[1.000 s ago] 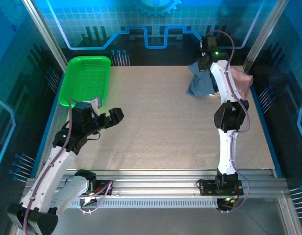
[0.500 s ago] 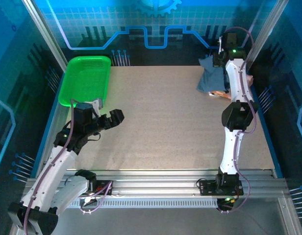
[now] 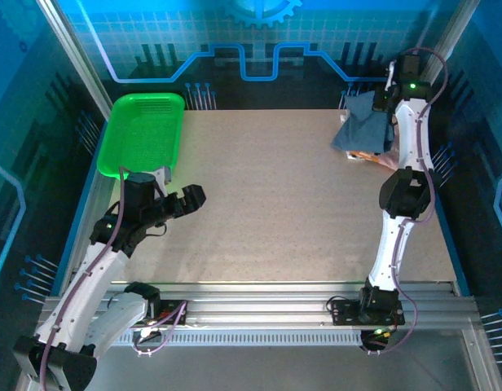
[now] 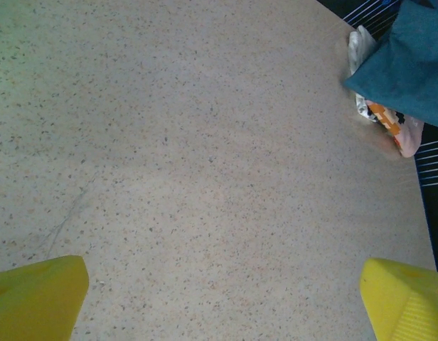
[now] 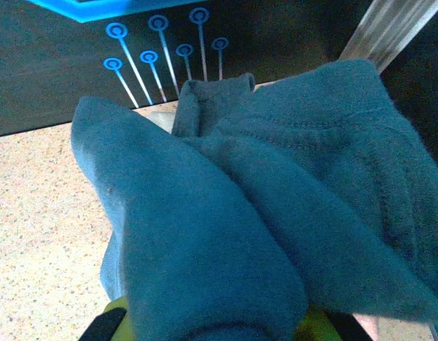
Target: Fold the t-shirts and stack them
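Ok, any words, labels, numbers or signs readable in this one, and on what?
No text can be read.
Print on the pink t-shirt: orange, dark and white blocks, too blurred to read.
Graphics on the back wall: a gear and circuit lines, no letters.
The slate-blue t-shirt and the green basket: plain.

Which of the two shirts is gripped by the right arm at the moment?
The dark blue shirt, bunched in the right jaws; the pink printed shirt lies loose on the table beneath it.

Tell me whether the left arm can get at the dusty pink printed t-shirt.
Probably not: the dusty pink printed t-shirt lies far across the table from the left gripper, mostly under the plain slate-blue t-shirt the right gripper holds.
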